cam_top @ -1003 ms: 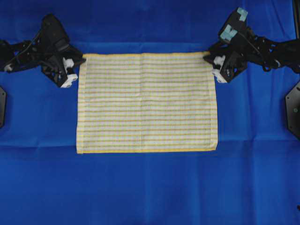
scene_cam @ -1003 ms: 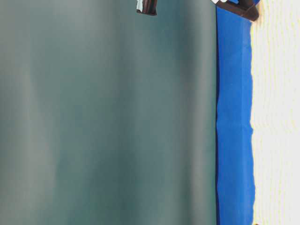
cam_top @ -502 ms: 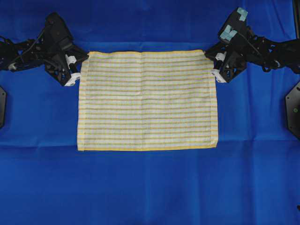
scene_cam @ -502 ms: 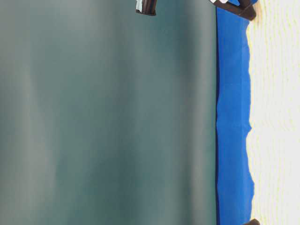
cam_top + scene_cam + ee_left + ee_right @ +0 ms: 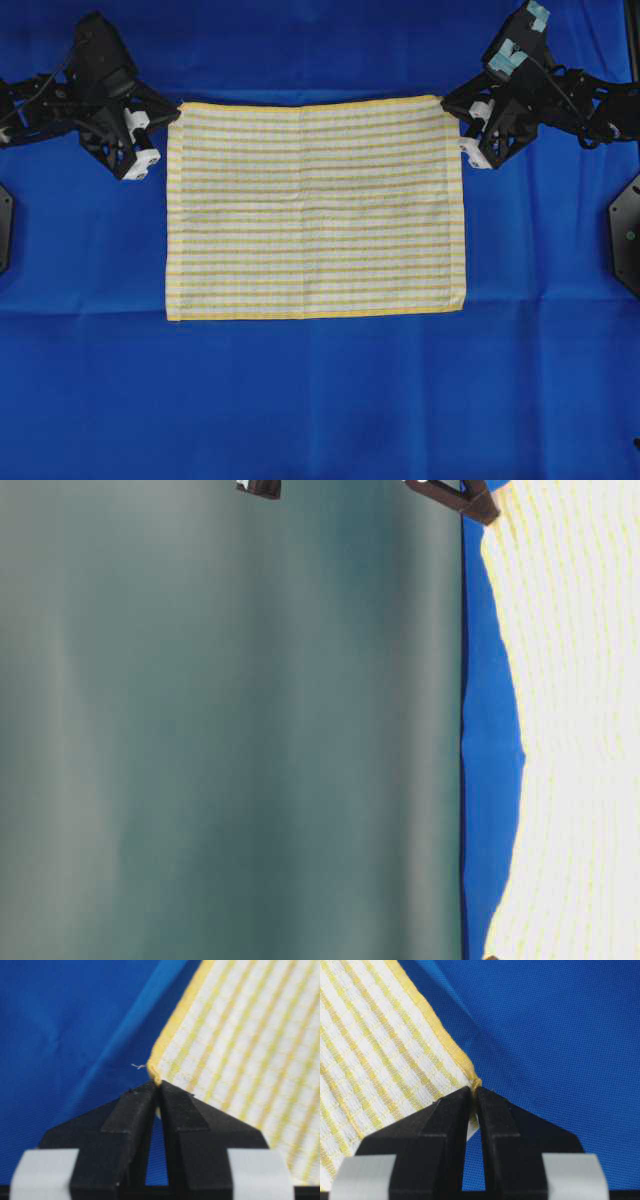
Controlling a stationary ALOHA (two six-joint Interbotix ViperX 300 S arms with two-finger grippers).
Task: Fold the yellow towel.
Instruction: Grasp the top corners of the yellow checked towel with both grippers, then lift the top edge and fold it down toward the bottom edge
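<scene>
Yellow towel (image 5: 315,210): left gripper (image 5: 158,1091) and right gripper (image 5: 474,1094) each pinch a far corner, seemingly lifted.

The blue cloth (image 5: 320,400) lies flat and bare all around the yellow towel (image 5: 315,210), with lots of room in front; only the left pincer (image 5: 165,118) and right pincer (image 5: 458,118) stand at its two far corners

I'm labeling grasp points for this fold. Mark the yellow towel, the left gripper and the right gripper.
yellow towel (image 5: 315,210): overhead view, middle of the striped cloth.
left gripper (image 5: 158,1087): left wrist view, fingertips pinching a towel corner.
right gripper (image 5: 474,1092): right wrist view, fingertips pinching the other corner.
</scene>
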